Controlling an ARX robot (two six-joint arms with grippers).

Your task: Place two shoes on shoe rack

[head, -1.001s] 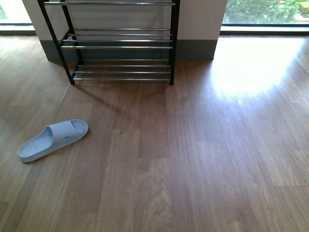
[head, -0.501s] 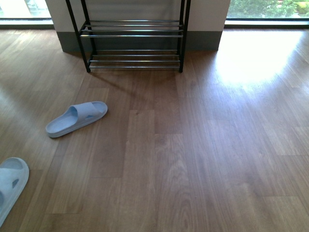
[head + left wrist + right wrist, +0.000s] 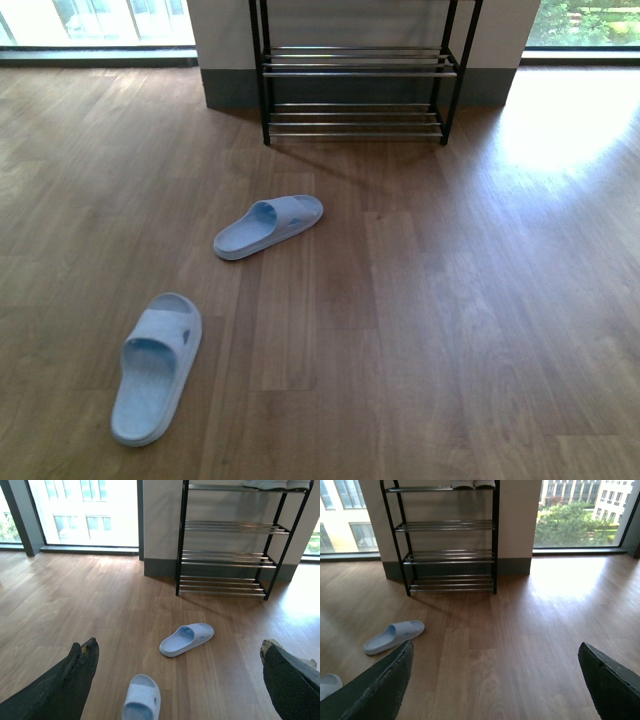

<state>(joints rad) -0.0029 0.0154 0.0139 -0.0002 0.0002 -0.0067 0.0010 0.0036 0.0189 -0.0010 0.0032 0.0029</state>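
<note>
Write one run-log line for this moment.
far slide: floor, before shoe rack | near slide: floor | left tool: open, empty | right tool: open, empty

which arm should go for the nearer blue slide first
Left, likely. In the front view the nearer slide lies well left of centre, the farther slide also left. The left wrist view shows both; the right wrist view barely catches the nearer one.

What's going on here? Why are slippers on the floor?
A robot is meant to tidy shoes onto the black metal shoe rack with chrome bars. Two pale blue rubber slides lie on the wooden floor, one nearer the rack, one nearer the robot. Its left gripper and right gripper are both open, holding nothing.
</note>
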